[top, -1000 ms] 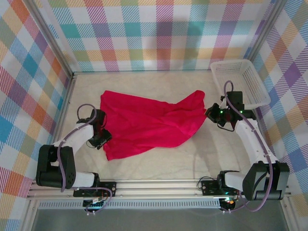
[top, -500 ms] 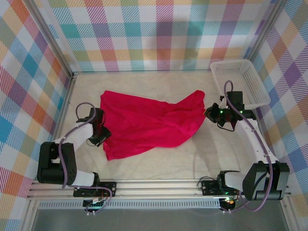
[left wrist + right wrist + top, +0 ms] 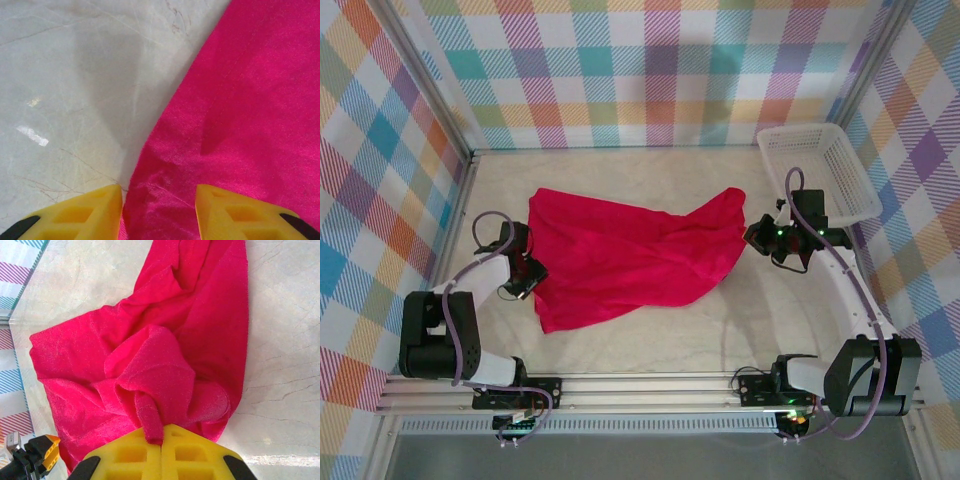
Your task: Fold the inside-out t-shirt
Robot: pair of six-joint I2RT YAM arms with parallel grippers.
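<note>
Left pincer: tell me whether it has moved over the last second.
Yes. In the top view the left pincer has crept away from the near rail, along the t-shirt's left edge.

I'm working in a robot lab cell. Pastel plaid panels (image 3: 650, 70) box it in on three sides, framed by bare aluminium posts (image 3: 420, 75). The marble-look tabletop (image 3: 650, 335) ends at a metal rail (image 3: 650, 385), with the left arm base (image 3: 435, 345) and right arm base (image 3: 865, 375) at either end of it. A white plastic basket (image 3: 817, 170) sits in the far right corner.
</note>
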